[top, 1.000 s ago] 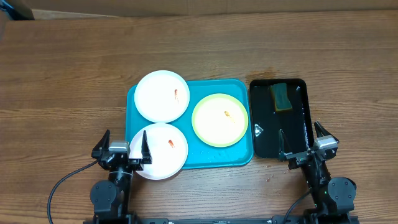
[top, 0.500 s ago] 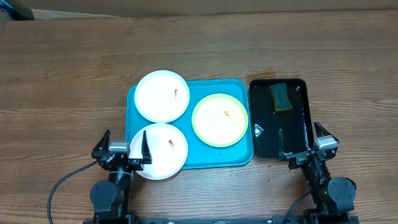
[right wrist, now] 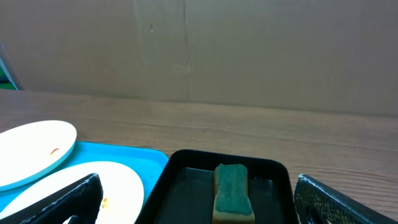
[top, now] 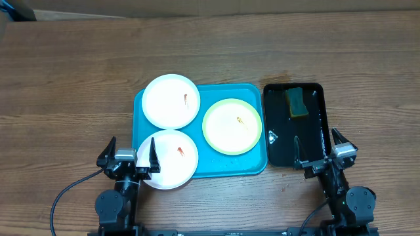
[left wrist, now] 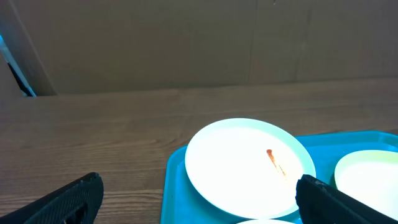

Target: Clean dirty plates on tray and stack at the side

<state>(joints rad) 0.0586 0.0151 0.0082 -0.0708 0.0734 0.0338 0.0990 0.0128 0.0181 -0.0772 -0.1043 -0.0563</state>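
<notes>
Three plates lie on the turquoise tray [top: 210,167]: a white plate [top: 170,101] at the far left, a white plate [top: 167,159] at the near left, and a yellow-green plate [top: 232,126] at the right. Each has a small orange-red smear. My left gripper [top: 128,159] is open and empty at the near-left plate's edge. My right gripper [top: 321,152] is open and empty over the black tray's near end. The left wrist view shows the far white plate [left wrist: 249,165] between my fingers. The right wrist view shows the yellow-green plate [right wrist: 68,186] at the left.
A narrow black tray [top: 315,141] stands right of the turquoise tray and holds a green sponge [top: 296,101], also in the right wrist view [right wrist: 231,190]. A brown cardboard wall [left wrist: 186,43] runs along the table's far edge.
</notes>
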